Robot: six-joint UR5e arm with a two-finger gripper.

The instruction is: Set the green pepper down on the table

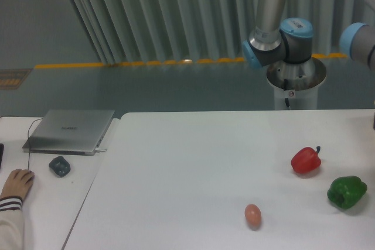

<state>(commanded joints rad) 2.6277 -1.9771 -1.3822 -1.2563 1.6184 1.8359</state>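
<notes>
The green pepper rests on the white table near its right edge, glossy and lobed, with nothing touching it. My gripper has left the picture past the right side. Only upper arm links and a blue joint cap show at the top right.
A red pepper with a dark stem lies just up and left of the green one. An egg sits near the table's front. On the left desk are a grey laptop, a mouse and a person's hand.
</notes>
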